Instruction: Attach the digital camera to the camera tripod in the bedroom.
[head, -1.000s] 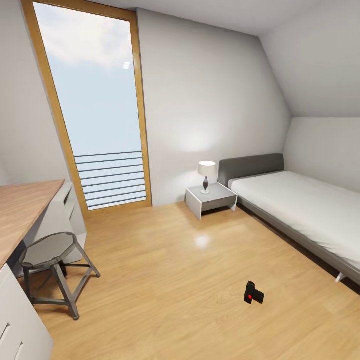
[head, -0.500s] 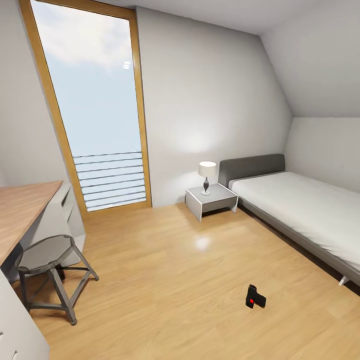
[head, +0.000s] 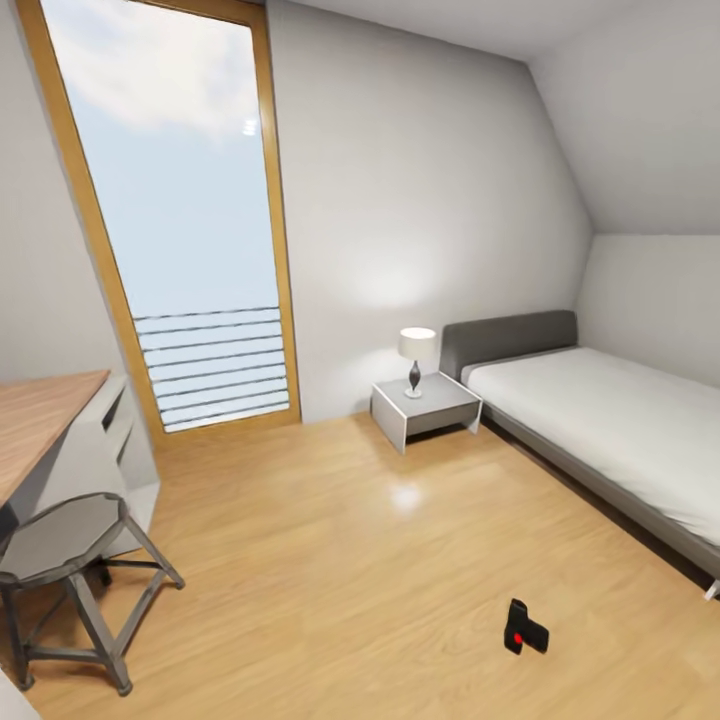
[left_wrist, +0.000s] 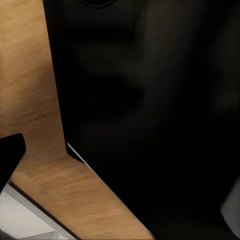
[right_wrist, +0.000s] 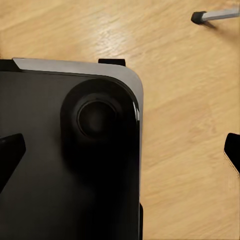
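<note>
The digital camera (head: 525, 628), small and black with a red button, lies on the light wood floor of the bedroom at the lower right of the head view. In the right wrist view, a silver-grey leg with a black foot (right_wrist: 215, 15) rests on the floor and looks like a leg of the camera tripod; the rest of it is out of view. My right gripper (right_wrist: 120, 155) hangs open and empty over my own black base (right_wrist: 60, 165). My left gripper (left_wrist: 120, 155) shows one dark fingertip (left_wrist: 10, 155) at the frame's edge, spread wide with nothing held.
A metal stool (head: 65, 560) and a wood-topped desk (head: 40, 420) stand at the left. A tall window (head: 180, 220) fills the left part of the far wall. A white nightstand (head: 425, 405) with a lamp (head: 417, 350) sits beside the grey bed (head: 610, 430) at the right.
The head view has shifted: the stool and desk slid left and down, and the digital camera sits lower and further right in the picture. Nothing in the room itself has moved.
</note>
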